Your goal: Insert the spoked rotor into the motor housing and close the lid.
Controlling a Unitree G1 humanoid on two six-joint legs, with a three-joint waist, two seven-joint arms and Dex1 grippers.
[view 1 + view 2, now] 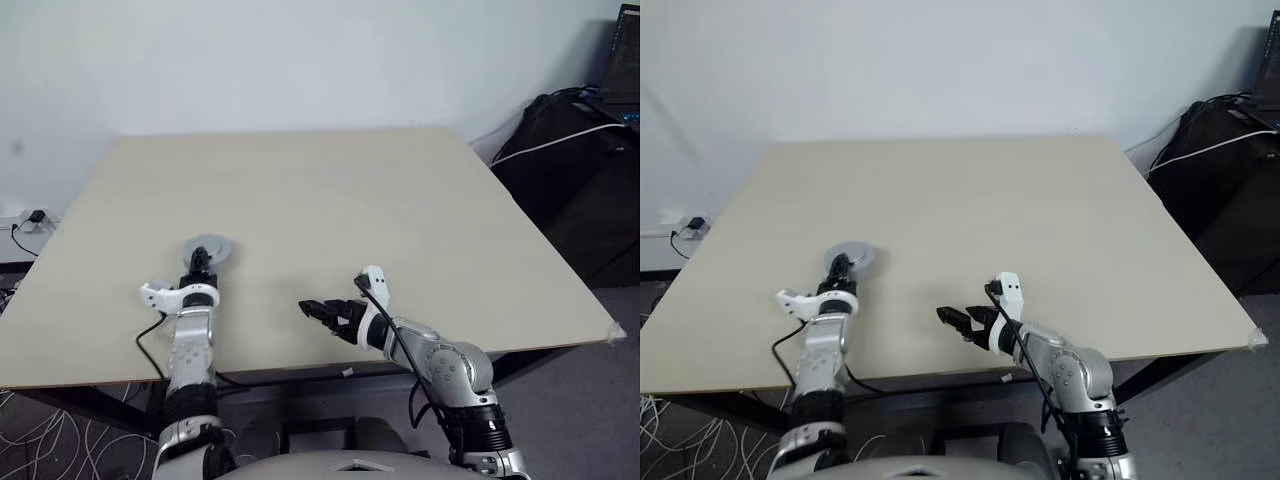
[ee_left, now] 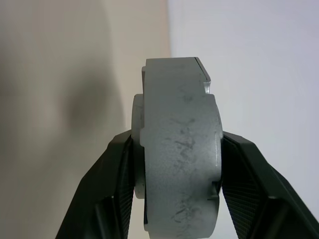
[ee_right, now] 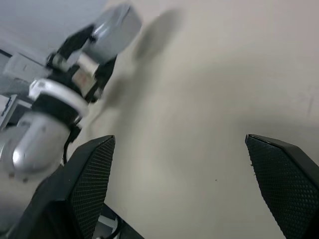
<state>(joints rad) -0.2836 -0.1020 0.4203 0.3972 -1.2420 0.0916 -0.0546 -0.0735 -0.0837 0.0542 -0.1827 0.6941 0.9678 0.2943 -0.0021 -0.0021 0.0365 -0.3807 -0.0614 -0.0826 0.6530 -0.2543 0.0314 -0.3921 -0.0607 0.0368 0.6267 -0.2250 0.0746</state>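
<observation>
My left gripper is shut on a thick silvery-grey round part low over the near-left of the table; its grey face looks like the lid. In the left wrist view this part stands edge-on as two stacked grey layers, with a black finger pressed on each flat side. The right wrist view shows it too. The spoked rotor and the motor housing's windings are hidden. My right gripper hovers open over the near middle of the table, jaws wide, with nothing between them.
The beige table has its front edge just behind both hands. A black bag with cables stands off the right side, and a wall socket is at the far left.
</observation>
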